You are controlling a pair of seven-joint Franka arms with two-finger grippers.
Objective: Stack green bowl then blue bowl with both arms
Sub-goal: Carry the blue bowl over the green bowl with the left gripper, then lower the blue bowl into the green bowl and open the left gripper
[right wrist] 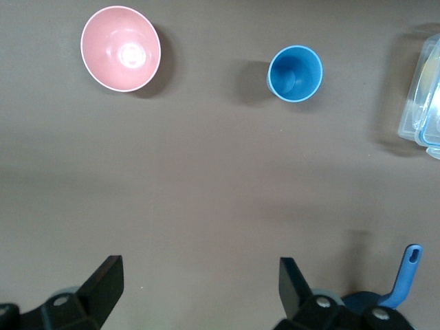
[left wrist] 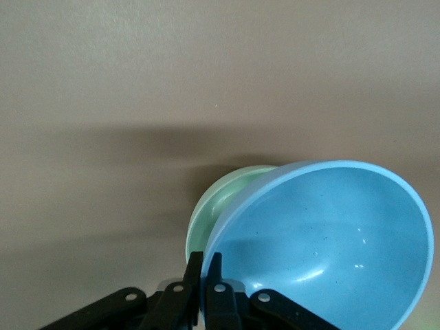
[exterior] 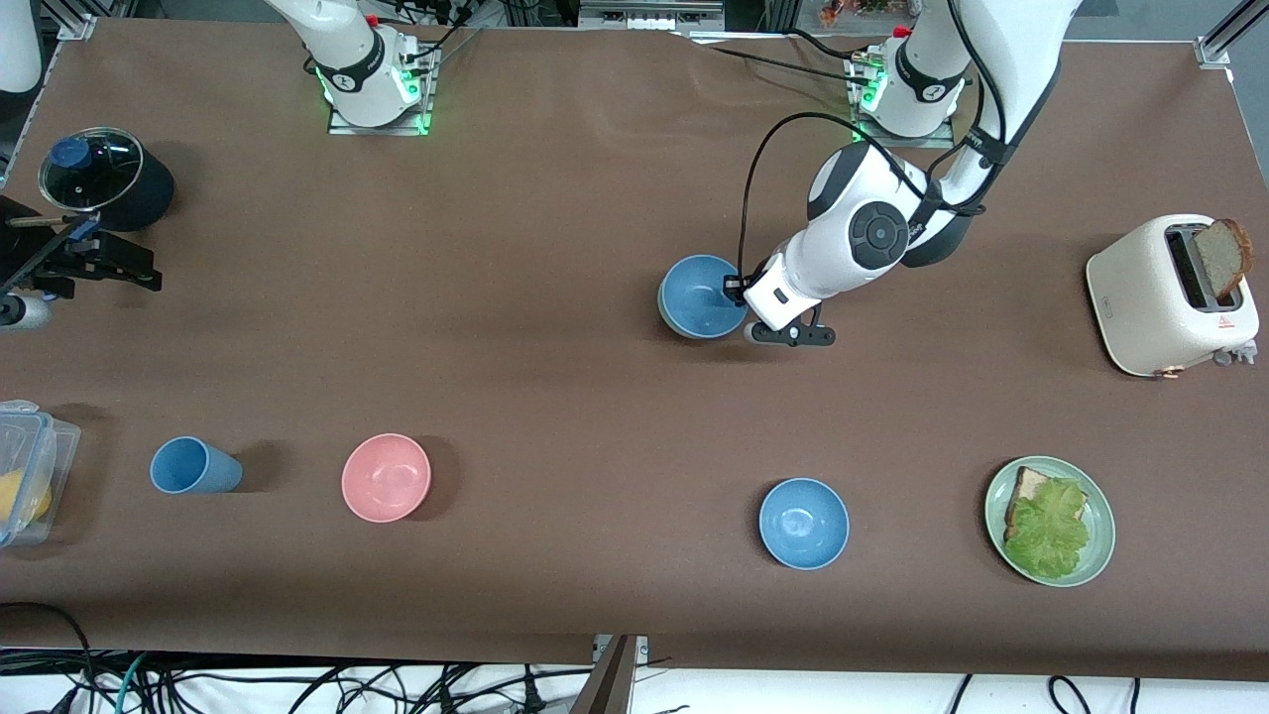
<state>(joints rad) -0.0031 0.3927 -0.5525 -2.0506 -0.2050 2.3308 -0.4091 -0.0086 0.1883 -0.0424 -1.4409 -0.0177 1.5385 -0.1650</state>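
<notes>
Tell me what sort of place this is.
Probably a robotics lab staged as a kitchen: arm bases bolted to a brown-covered table, loose cables along its edge, and a toaster among the tableware.

On the brown table [exterior: 555,397] we found a pink bowl [exterior: 386,477], our landmark. Just beside it, toward the right arm's end, lay a blue cup [exterior: 193,466], then a clear lidded container [exterior: 28,471]. A toaster [exterior: 1170,295] holding bread and a plate [exterior: 1050,521] of toast and lettuce sat well apart from the bowl, toward the left arm's end.
</notes>
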